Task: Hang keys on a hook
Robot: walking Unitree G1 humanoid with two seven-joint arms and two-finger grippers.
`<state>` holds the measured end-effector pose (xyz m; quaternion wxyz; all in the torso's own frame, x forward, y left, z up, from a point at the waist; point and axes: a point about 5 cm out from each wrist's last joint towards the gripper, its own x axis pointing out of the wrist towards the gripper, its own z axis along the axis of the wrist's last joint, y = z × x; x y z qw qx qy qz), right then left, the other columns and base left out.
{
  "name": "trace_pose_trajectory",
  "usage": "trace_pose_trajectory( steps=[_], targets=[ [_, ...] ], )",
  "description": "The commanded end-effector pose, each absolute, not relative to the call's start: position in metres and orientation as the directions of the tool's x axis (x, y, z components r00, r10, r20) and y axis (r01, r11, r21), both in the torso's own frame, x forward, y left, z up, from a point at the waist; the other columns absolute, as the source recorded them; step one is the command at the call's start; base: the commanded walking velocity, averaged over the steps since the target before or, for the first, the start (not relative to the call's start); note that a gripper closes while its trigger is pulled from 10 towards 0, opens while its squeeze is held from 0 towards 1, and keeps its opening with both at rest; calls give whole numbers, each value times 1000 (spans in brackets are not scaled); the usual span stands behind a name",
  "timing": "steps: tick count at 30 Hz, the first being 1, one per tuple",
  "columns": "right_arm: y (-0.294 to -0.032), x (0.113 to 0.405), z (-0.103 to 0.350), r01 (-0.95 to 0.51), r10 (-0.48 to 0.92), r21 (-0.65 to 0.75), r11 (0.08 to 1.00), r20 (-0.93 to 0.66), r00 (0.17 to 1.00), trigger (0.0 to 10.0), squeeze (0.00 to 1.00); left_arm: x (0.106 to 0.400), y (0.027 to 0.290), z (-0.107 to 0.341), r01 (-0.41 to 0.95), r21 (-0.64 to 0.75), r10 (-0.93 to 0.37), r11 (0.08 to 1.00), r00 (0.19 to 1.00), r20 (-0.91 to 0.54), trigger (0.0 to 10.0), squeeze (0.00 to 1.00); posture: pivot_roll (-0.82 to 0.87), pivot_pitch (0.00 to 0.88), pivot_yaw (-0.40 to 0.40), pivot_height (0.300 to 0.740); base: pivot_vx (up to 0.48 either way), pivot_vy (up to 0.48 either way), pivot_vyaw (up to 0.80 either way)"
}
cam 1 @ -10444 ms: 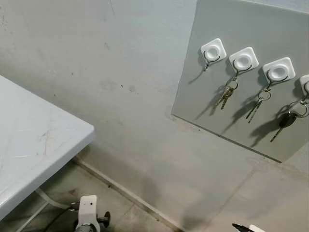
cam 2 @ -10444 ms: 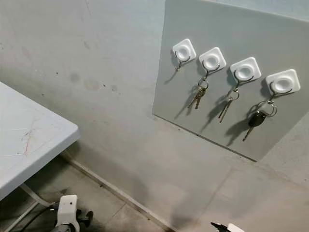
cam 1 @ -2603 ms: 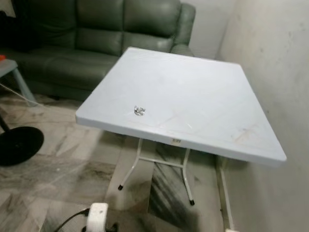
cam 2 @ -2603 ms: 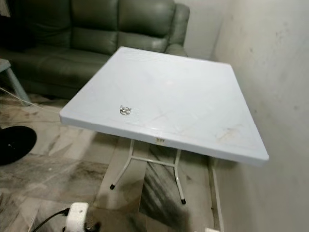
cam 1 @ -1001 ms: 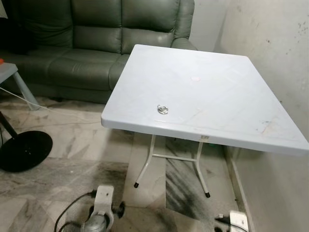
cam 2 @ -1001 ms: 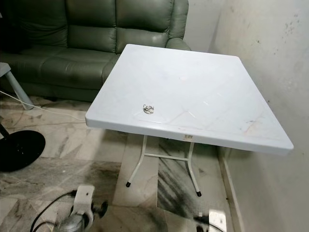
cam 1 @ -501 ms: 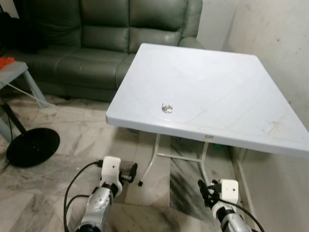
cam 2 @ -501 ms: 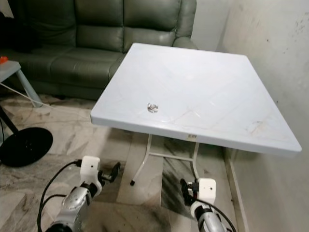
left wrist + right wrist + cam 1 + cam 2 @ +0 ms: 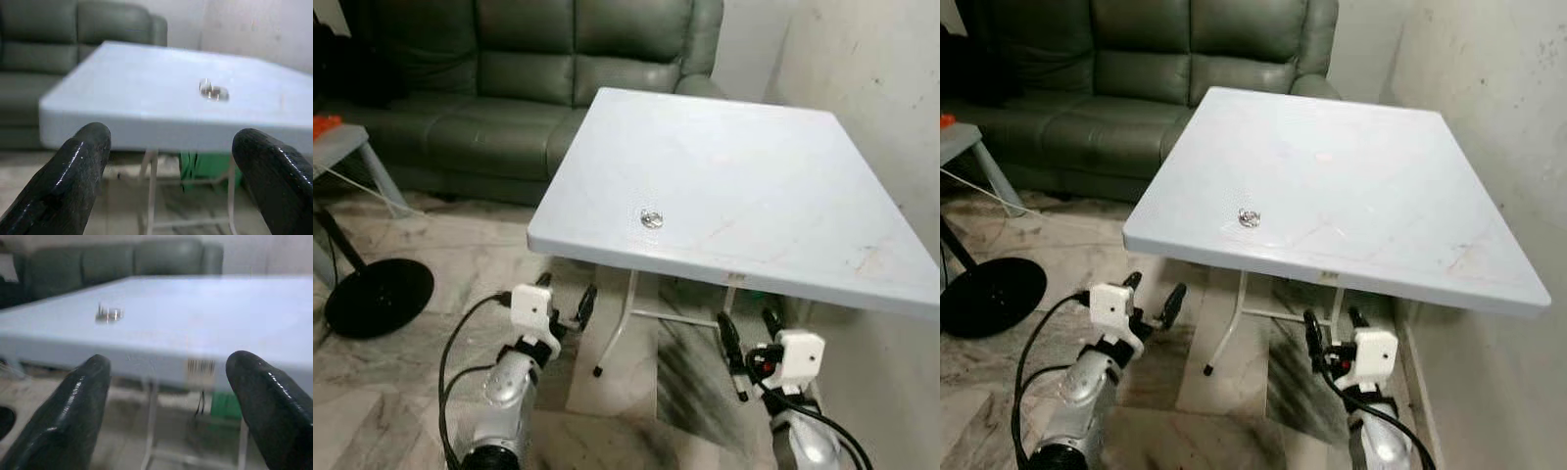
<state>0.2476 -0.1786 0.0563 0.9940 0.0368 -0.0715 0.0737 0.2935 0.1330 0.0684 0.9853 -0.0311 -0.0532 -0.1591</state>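
Note:
A small bunch of silver keys lies on the white folding table, close to its near left edge. My left gripper is raised in front of and below that edge, left of the keys, fingers apart. My right gripper is up under the table's near edge, right of the keys, also open. The left wrist view has the keys blurred on the tabletop past the two black fingers. In the right wrist view the keys lie far across the top.
A green leather sofa stands behind the table. A plaster wall runs along the right. On the marble floor at left are a round black base and a small grey table. White table legs stand between my arms.
Both arms have risen toward the table's near edge and their fingers now show spread. The camera view has hardly shifted.

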Motion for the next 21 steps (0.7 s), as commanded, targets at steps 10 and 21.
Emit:
trace_pose_trajectory(
  steps=[10,21],
  targets=[
    [-176,240,81,-163,142,92,982,201,969,10000,1000,283,136,83,287,-160,-263,945,952,157,10000,0,12,14,-63,740,0,0,0],
    [-181,236,85,-162,154,41,986,155,976,10000,0,276,145,83,260,-177,-244,949,964,104,10000,0,14,18,-65,740,0,0,0]
  ],
)
